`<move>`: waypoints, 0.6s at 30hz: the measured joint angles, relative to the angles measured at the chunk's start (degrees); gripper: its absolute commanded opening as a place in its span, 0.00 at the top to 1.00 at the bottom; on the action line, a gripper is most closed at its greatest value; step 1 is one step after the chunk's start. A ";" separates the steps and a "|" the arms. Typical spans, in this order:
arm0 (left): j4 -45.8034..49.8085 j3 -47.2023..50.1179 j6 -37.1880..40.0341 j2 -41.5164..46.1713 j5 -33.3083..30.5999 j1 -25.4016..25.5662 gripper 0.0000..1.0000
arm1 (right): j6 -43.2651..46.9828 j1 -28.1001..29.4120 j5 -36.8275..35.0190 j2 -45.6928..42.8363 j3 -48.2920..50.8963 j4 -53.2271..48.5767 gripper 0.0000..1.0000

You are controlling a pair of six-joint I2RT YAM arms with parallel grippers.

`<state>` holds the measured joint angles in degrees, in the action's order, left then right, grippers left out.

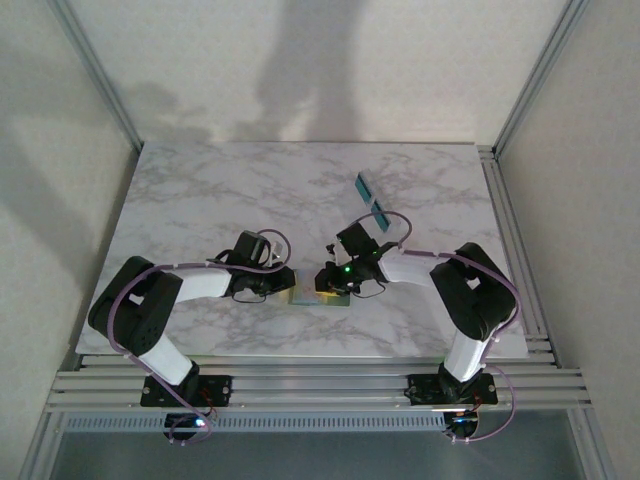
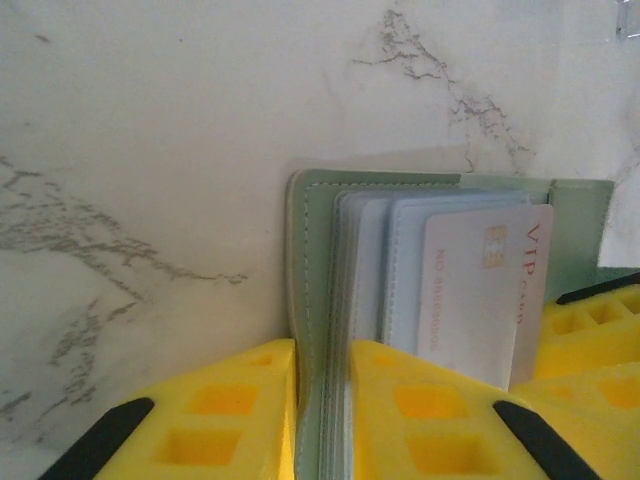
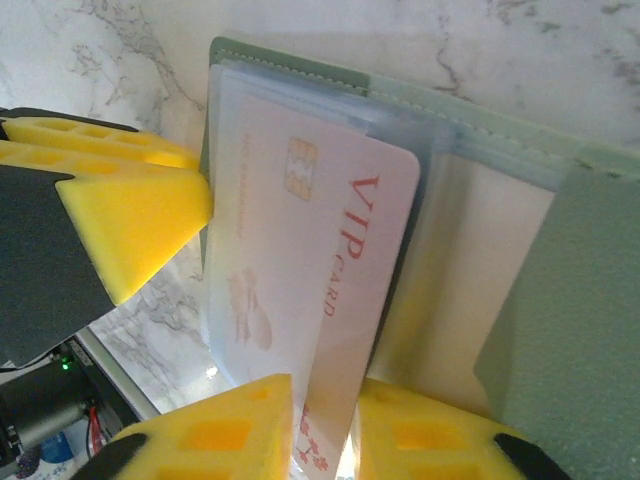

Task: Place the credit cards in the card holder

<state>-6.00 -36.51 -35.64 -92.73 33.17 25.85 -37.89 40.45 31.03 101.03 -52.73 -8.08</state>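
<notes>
progress: we judge the task under way, with one card going in and two not yet picked up.
card holder (image 1: 322, 297): lies open on the table (image 1: 200, 190) between both arms, its clear sleeves (image 2: 400, 260) fanned out.
left gripper (image 2: 322, 400): jaws clamped on the card holder at its outer left edge.
right gripper (image 3: 320, 425): jaws part open around the VIP card's end.
VIP card: over the card holder's sleeves; we think most of it is inside one, only a strip along its right edge out.
teal cards (image 1: 381, 212): two, well beyond the card holder, on its right.
other sleeves: we see no cards inside.

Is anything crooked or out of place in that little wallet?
The pale VIP card, its end between the right claw's part-open jaws, lies tilted across the card holder's clear sleeves, its edges not lined up with them.
</notes>
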 measured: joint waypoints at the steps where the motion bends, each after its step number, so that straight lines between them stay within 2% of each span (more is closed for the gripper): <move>1: -0.02 0.00 0.00 0.00 0.00 0.02 0.82 | 0.52 0.00 -0.39 0.00 -0.22 -0.72 0.73; 8: -0.22 0.02 -0.02 0.00 -0.11 0.09 0.82 | 4.09 -0.11 -3.21 -0.11 -2.21 -6.56 0.65; 15: -1.05 0.81 -0.22 0.00 -0.37 0.28 0.81 | 5.53 -0.11 -4.35 -0.11 -3.98 -8.22 0.81; 18: -1.49 1.03 -0.24 0.02 -0.44 0.33 0.81 | 5.77 -0.11 -4.04 0.28 -4.44 -8.28 0.83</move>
<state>-7.49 -35.48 -35.88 -92.71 32.73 26.17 -32.12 40.34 26.98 101.32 -57.17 -16.36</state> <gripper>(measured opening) 0.187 0.176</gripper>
